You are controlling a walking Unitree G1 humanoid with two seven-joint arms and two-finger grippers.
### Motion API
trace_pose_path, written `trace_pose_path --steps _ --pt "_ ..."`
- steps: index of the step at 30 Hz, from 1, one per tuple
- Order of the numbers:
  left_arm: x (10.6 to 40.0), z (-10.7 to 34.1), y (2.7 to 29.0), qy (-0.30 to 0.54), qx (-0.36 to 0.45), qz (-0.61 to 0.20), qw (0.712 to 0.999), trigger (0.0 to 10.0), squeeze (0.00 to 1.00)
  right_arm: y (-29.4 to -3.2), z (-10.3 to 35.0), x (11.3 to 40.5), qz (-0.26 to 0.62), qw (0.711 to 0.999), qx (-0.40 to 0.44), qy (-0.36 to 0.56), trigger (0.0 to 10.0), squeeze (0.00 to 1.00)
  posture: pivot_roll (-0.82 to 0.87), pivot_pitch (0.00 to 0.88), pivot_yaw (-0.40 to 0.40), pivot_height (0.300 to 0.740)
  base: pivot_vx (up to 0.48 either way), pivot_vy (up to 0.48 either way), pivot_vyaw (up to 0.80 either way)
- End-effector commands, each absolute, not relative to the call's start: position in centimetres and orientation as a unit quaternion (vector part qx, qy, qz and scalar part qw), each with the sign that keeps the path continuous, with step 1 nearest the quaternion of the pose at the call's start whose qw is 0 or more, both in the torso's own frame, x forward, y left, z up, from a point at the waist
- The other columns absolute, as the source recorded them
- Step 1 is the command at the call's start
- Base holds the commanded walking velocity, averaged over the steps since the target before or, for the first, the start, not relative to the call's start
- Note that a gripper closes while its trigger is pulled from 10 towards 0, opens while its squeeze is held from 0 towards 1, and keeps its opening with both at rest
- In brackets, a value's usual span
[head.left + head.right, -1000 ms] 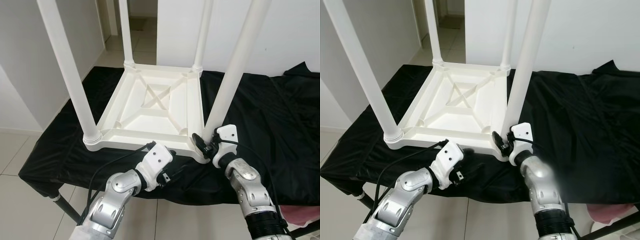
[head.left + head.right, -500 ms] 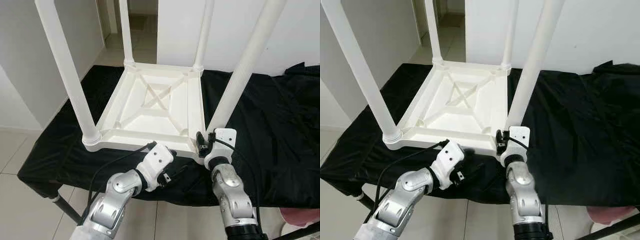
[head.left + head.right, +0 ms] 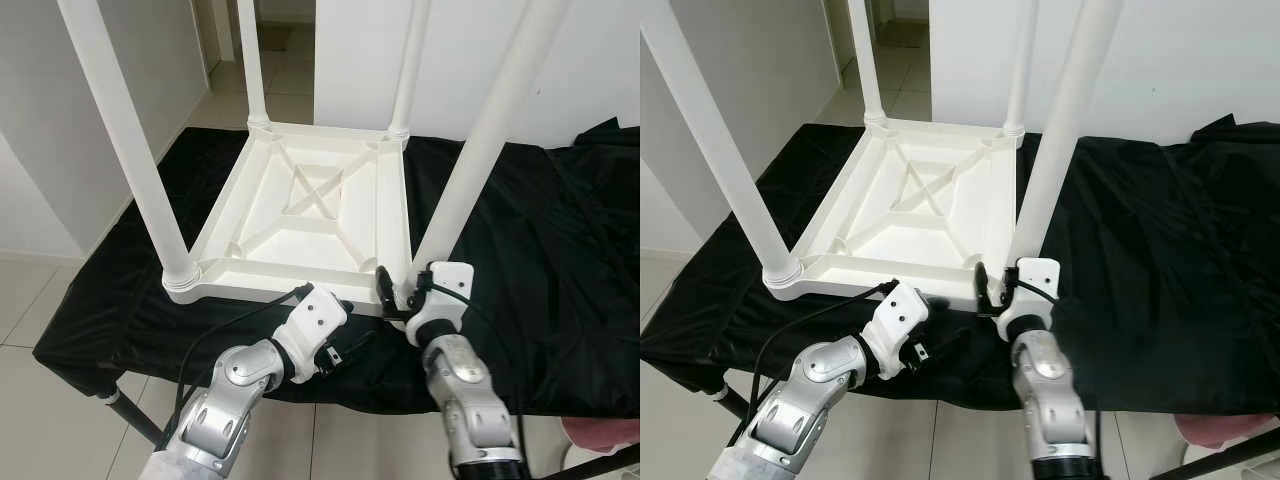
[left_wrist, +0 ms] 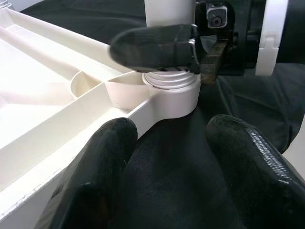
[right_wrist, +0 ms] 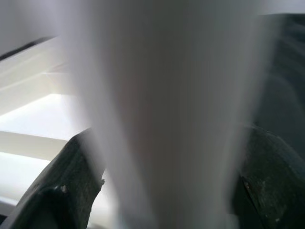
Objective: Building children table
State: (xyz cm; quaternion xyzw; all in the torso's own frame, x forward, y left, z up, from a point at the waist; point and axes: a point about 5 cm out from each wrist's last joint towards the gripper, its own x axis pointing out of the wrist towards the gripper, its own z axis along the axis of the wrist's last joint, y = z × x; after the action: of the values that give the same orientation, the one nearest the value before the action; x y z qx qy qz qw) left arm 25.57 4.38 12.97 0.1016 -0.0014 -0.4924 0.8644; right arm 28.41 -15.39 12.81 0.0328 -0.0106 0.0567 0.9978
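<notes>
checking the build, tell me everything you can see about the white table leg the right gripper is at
The near right table leg is a long, smooth white tube, plastic by its look, rising tilted from a ribbed collar in the corner socket of the upturned white table, which lies on a black cloth. The right gripper has its jaws around the leg's base, one black finger on each side. The left gripper hangs open nearby, off the leg.

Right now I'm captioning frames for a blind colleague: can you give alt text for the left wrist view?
The left hand hangs open over black cloth, just short of the white table's corner. There the right hand's finger lies across the base of a leg in its socket.
</notes>
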Motion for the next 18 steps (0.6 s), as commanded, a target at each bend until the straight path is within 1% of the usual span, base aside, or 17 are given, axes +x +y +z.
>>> trace_pose_path --steps 1,2,3,4,7,8,9,10,11,12,13,14,16,17,18 --pt "25.9 12.6 4.6 0.004 0.101 -0.472 0.876 10.0 0.0 -15.7 12.6 28.6 0.061 0.998 0.036 -0.006 10.0 1.0 0.0 0.009 0.029 0.74 0.0 0.0 0.0" --pt "25.9 12.6 4.7 0.005 0.103 -0.472 0.876 10.0 0.0 -16.0 12.6 28.9 0.073 0.997 0.026 -0.006 10.0 1.0 0.0 0.008 0.027 0.74 0.0 0.0 0.0" --pt "25.9 12.5 4.7 0.005 0.103 -0.472 0.876 10.0 0.0 -16.3 12.6 29.1 0.082 0.996 0.02 -0.005 10.0 0.05 0.0 0.009 0.026 0.74 0.0 0.0 0.0" --pt "25.9 12.6 4.7 0.005 0.104 -0.471 0.876 10.0 0.0 -16.4 12.7 29.3 0.108 0.994 0.01 -0.007 10.0 0.0 0.0 0.007 0.022 0.74 0.0 0.0 0.0" --pt "25.9 12.6 4.8 0.005 0.104 -0.471 0.876 10.0 0.0 -16.5 12.8 29.4 0.125 0.992 0.004 -0.009 10.0 0.0 0.0 0.007 0.022 0.74 0.0 0.0 0.0" --pt "25.9 12.6 4.9 0.005 0.104 -0.469 0.877 10.0 0.0 -16.4 12.9 29.6 0.166 0.986 -0.008 -0.011 10.0 0.0 0.01 0.004 0.019 0.74 0.0 0.0 0.0" --pt "25.9 12.6 4.9 0.005 0.104 -0.469 0.877 10.0 0.0 -16.4 12.9 29.6 0.166 0.986 -0.008 -0.011 10.0 0.0 0.01 0.004 0.019 0.74 0.0 0.0 0.0" --pt "25.9 12.6 4.9 0.005 0.104 -0.468 0.878 10.0 0.0 -16.3 13.0 29.7 0.207 0.978 -0.016 -0.013 10.0 0.0 0.01 0.003 0.018 0.74 0.0 0.0 0.0" --pt "25.9 12.6 4.9 0.005 0.104 -0.468 0.878 10.0 0.0 -16.3 13.0 29.7 0.207 0.978 -0.016 -0.013 10.0 0.0 0.01 0.003 0.018 0.74 0.0 0.0 0.0" --pt "25.9 12.6 4.9 0.005 0.104 -0.467 0.878 10.0 0.0 -16.1 13.2 29.9 0.248 0.968 -0.027 -0.014 10.0 0.0 0.01 0.001 0.018 0.74 0.0 0.0 0.0" --pt "25.9 12.6 4.9 0.005 0.104 -0.467 0.878 10.0 0.0 -16.1 13.2 29.9 0.248 0.968 -0.027 -0.014 10.0 0.0 0.01 0.001 0.018 0.74 0.0 0.0 0.0" --pt "25.9 12.6 4.8 0.004 0.104 -0.467 0.878 10.0 0.0 -16.0 13.4 30.2 0.289 0.957 -0.036 -0.012 10.0 0.0 0.01 0.0 0.02 0.74 0.0 0.0 0.0" --pt "25.9 12.6 4.8 0.004 0.104 -0.467 0.878 10.0 0.0 -16.0 13.4 30.2 0.289 0.957 -0.036 -0.012 10.0 0.0 0.01 0.0 0.02 0.74 0.0 0.0 0.0" --pt "26.0 12.6 4.7 0.003 0.104 -0.467 0.878 10.0 0.0 -15.9 13.6 30.5 0.313 0.949 -0.045 -0.011 10.0 0.0 0.01 0.0 0.022 0.74 0.0 0.0 0.0" --pt "26.0 12.6 4.7 0.003 0.104 -0.467 0.878 10.0 0.0 -15.9 13.6 30.5 0.313 0.949 -0.045 -0.011 10.0 0.0 0.01 0.0 0.022 0.74 0.0 0.0 0.0"
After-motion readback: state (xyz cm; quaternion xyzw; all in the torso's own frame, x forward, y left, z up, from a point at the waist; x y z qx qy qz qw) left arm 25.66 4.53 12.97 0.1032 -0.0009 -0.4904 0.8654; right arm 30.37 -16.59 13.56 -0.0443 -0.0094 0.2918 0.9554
